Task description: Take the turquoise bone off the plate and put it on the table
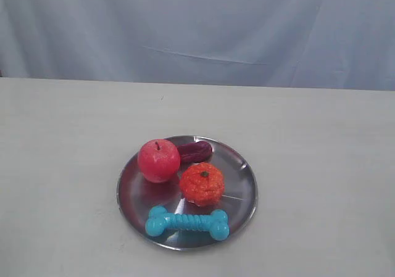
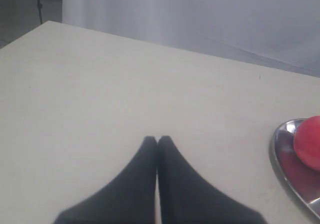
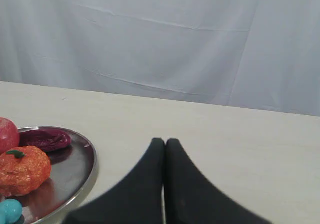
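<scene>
The turquoise bone (image 1: 187, 222) lies along the near edge of the steel plate (image 1: 241, 164), which rests mid-table (image 1: 62, 141). One knob of the bone (image 3: 9, 211) shows in the right wrist view, on the plate (image 3: 85, 169). Neither arm appears in the exterior view. My left gripper (image 2: 157, 140) is shut with nothing in it, over bare table, apart from the plate's rim (image 2: 276, 154). Beside the plate, my right gripper (image 3: 165, 142) is shut and holds nothing.
On the plate also sit a red apple (image 1: 158, 160), an orange pumpkin-like toy (image 1: 202, 183) and a dark red oblong toy (image 1: 195, 151). A pale blue cloth (image 1: 197, 30) hangs behind the table's far edge. Bare tabletop lies to both sides of the plate.
</scene>
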Robot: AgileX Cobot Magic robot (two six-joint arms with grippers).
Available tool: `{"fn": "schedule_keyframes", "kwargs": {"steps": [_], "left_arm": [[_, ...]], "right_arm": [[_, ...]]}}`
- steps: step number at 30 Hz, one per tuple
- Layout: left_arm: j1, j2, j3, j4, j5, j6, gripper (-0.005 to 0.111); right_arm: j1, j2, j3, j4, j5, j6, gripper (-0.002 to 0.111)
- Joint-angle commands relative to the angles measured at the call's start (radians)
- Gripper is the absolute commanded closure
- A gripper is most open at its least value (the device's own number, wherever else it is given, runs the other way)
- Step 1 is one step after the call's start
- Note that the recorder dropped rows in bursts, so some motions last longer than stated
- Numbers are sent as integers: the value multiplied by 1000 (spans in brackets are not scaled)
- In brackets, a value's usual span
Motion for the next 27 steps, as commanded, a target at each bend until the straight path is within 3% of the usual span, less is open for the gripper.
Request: {"fn": "schedule_keyframes", "kwargs": {"steps": [1, 18, 22, 26, 27], "left_arm": [[4, -1, 3, 6, -5, -2, 107], [4, -1, 3, 6, -5, -2, 107], [4, -1, 3, 6, -5, -2, 107], [4, -1, 3, 6, -5, -2, 107], [4, -1, 3, 6, -5, -2, 107]], "right_arm": [[-5, -6, 2, -6, -7, 0, 109], [-5, -6, 2, -6, -34, 0, 109], [-5, -6, 2, -6, -118, 0, 109], [-5, -6, 2, 2, -350, 11, 109], [-5, -6, 2, 41, -407, 106, 109]]}}
